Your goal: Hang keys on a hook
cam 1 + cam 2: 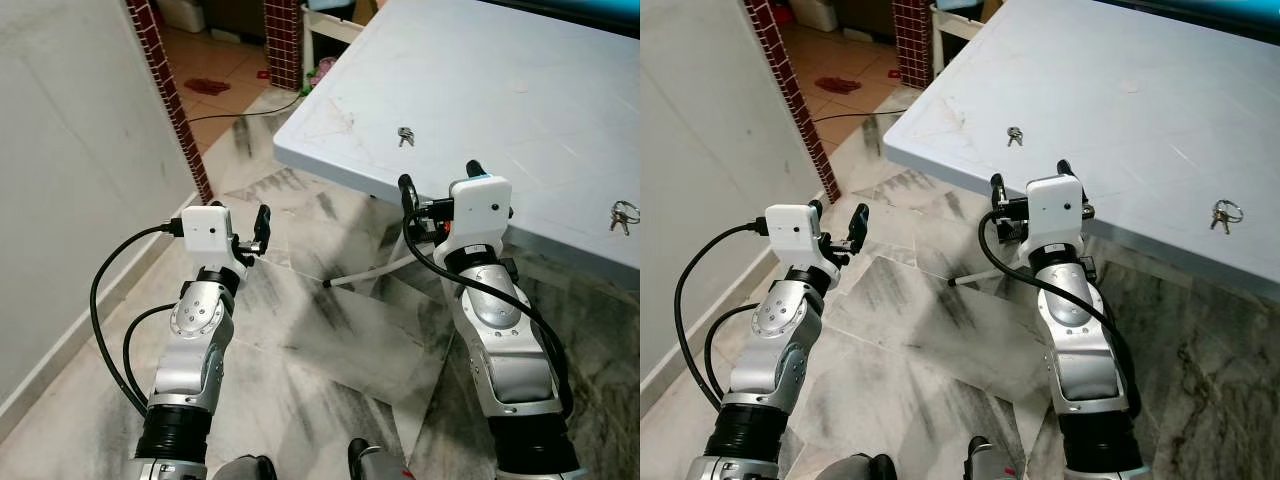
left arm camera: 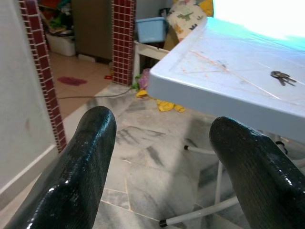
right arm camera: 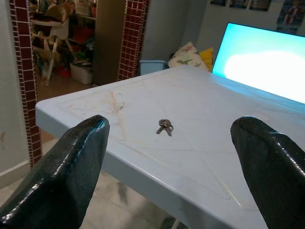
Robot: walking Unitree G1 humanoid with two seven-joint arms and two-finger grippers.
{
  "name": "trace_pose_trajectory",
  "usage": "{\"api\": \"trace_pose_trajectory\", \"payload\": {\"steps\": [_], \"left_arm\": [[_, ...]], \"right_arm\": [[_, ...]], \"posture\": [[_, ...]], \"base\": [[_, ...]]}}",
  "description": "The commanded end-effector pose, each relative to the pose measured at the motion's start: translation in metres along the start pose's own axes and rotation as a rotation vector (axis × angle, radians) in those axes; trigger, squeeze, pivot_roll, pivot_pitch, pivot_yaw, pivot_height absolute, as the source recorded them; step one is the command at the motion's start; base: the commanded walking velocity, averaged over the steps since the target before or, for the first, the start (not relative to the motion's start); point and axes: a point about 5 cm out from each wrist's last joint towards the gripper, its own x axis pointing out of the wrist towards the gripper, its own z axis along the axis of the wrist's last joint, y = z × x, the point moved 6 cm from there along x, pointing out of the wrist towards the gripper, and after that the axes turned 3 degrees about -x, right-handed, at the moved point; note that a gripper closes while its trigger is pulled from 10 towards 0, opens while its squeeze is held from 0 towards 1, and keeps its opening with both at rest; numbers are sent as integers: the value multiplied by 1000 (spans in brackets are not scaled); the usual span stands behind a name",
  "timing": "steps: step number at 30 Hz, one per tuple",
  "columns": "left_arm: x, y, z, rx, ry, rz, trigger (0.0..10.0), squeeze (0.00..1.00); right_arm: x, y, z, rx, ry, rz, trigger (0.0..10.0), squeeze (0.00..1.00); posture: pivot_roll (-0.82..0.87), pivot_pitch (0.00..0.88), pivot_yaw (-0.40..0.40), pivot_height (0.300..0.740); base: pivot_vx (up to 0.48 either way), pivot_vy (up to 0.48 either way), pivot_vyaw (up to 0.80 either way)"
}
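- A small bunch of keys (image 1: 405, 136) lies flat on the pale blue table (image 1: 480, 90), near its front edge, at about 11 o'clock from the right gripper (image 1: 437, 178).
- A second key bunch (image 1: 623, 215) rests on the table at 3 o'clock, well apart from the first.
- The right gripper sits at the table's edge, its 2 fingers spread, holding nothing.
- The left gripper (image 1: 262, 230) hovers over the marble floor (image 1: 330, 340), fingers apart and empty.

A small bunch of keys (image 1: 405, 136) is lying flat on the white table (image 1: 520, 70); a second ringed bunch (image 1: 623, 215) is lying well apart.
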Motion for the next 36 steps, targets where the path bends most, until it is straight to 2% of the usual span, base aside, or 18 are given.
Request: {"api": "trace_pose_trajectory", "payload": {"steps": [1, 13, 36], "left_arm": [[0, -1, -4, -2, 20, -15, 10000, 0], [-7, -10, -12, -20, 55, -55, 10000, 0], [-8, -17, -15, -26, 74, -100, 10000, 0]], "right_arm": [[-1, -3, 2, 4, -6, -16, 10000, 0], [-2, -1, 0, 10, -1, -15, 10000, 0], [-3, 1, -2, 12, 2, -15, 10000, 0]], "posture": [[-51, 163, 49, 740], [-41, 168, 51, 740], [-40, 161, 57, 740]], "base": [[0, 0, -800], [0, 0, -800], [0, 0, -772]]}}
